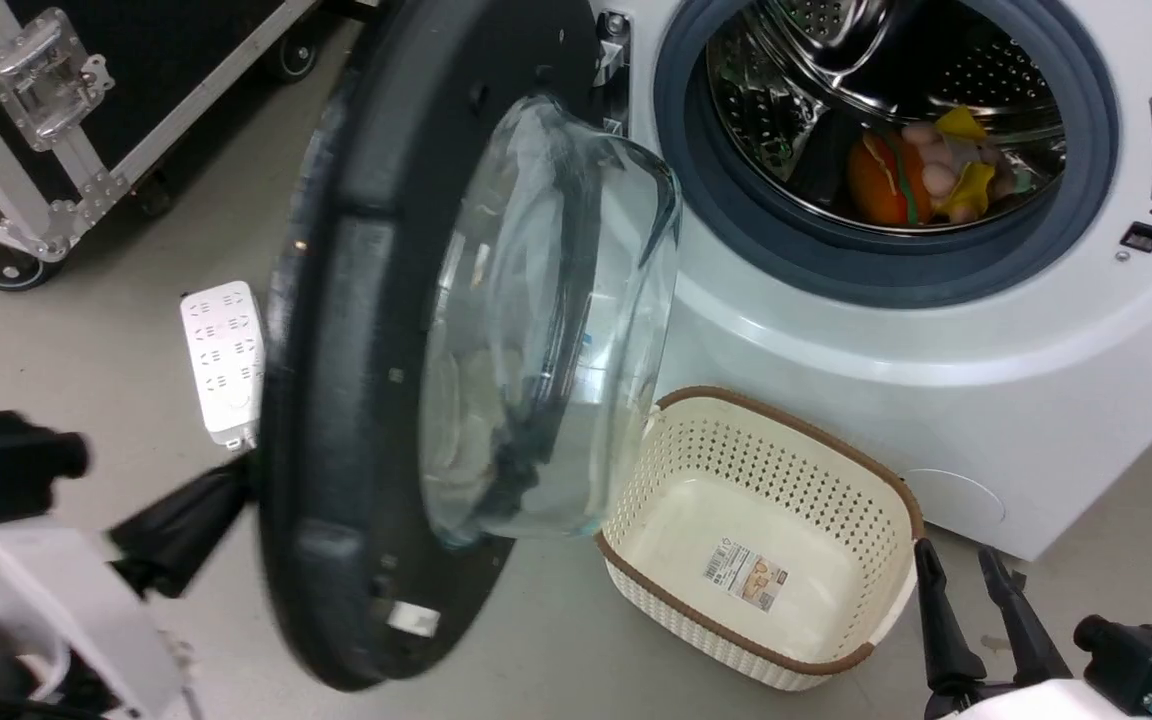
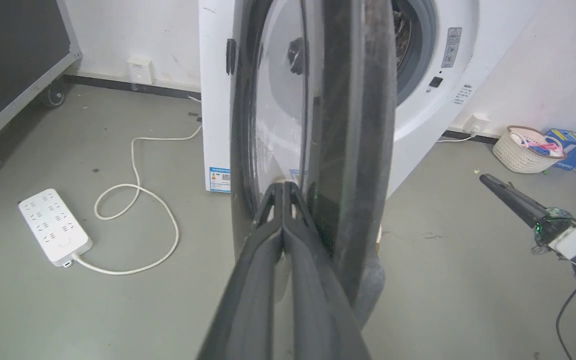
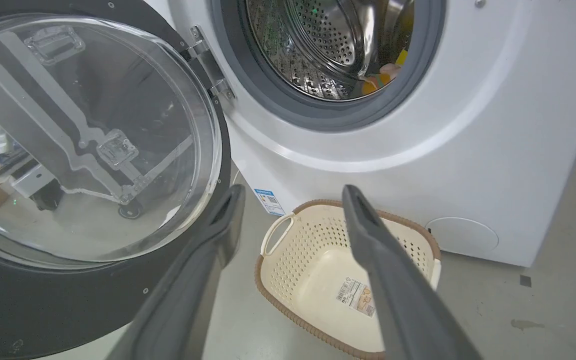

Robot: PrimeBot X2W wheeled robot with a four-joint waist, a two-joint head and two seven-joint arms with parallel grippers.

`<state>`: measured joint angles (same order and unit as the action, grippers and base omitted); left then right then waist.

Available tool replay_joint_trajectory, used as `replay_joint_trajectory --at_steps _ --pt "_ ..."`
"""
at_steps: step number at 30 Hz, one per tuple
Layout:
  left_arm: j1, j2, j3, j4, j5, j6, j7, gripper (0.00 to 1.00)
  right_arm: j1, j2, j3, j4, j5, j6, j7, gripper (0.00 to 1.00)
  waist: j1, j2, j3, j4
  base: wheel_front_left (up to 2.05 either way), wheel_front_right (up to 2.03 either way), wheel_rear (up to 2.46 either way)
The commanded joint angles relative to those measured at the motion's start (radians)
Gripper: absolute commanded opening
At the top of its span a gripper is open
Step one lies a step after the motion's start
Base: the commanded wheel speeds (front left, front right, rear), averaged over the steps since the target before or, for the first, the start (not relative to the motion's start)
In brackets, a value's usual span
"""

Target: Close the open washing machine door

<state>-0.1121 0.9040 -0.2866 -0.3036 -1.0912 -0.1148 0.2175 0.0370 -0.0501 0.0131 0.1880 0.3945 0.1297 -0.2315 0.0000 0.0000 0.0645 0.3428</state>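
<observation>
Head view, grey floor (image 1: pixel 136 250), power strip (image 1: pixel 224 360), basket (image 1: pixel 816 460) beside washing machine (image 1: pixel 936 400)

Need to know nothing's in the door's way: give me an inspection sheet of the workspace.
Surface: grey floor, lightly scuffed.
Job's things: washing machine door part open, glass bowl facing the washing machine; colourful items in the drum.
Clutter: empty cream basket before the machine, close beside the door's bowl; contact unclear.
Grippers: left gripper fingers shut, tips against the door's outer face; right gripper open, empty, above the floor near the basket.
Cables: white cable loops from a power strip left of the door.
Surroundings: black wheeled case at left; second basket and blue box by the wall.
</observation>
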Motion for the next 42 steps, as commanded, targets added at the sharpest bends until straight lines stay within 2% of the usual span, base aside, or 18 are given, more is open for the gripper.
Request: replay_joint_trajectory --at_steps 1,8,14,18,20,29,42 --pt "-0.031 -0.003 -0.043 -0.025 -0.029 -0.009 -0.007 0.00 -0.012 0.000 -0.001 0.009 0.019 0.001 -0.012 1.00 0.0000 0.0000 0.001 -0.008 0.00 0.00 0.00" --pt "-0.152 -0.063 -0.237 -0.041 -0.068 -0.016 -0.009 0.00 -0.026 0.000 -0.007 0.028 0.052 0.001 -0.029 1.00 0.0000 0.0000 0.008 -0.068 0.00 0.00 0.00" --pt "-0.249 -0.147 -0.370 -0.014 -0.055 -0.016 -0.021 0.00 -0.032 0.000 -0.027 0.011 0.052 0.001 -0.030 1.00 0.0000 0.0000 0.020 -0.158 0.00 0.00 0.00" --pt "-0.297 -0.180 -0.424 0.014 -0.046 -0.016 -0.038 0.00 -0.034 0.000 -0.036 0.003 0.052 0.001 -0.030 1.00 0.0000 0.0000 0.028 -0.210 0.00 0.00 0.00" --pt "-0.346 -0.209 -0.472 0.051 -0.036 -0.016 -0.061 0.00 -0.037 0.000 -0.042 -0.006 0.053 0.001 -0.030 1.00 0.0000 0.0000 0.038 -0.262 0.00 0.00 0.00" --pt "-0.500 -0.282 -0.587 0.189 -0.024 -0.016 -0.143 0.00 -0.040 0.000 -0.045 -0.030 0.055 0.001 -0.030 1.00 0.0000 0.0000 0.069 -0.400 0.00 0.00 0.00" --pt "-0.692 -0.388 -0.667 0.440 -0.037 -0.016 -0.251 0.00 -0.046 0.000 -0.034 -0.045 0.063 0.001 -0.030 1.00 0.0000 0.0000 0.091 -0.458 0.00 0.00 0.00"
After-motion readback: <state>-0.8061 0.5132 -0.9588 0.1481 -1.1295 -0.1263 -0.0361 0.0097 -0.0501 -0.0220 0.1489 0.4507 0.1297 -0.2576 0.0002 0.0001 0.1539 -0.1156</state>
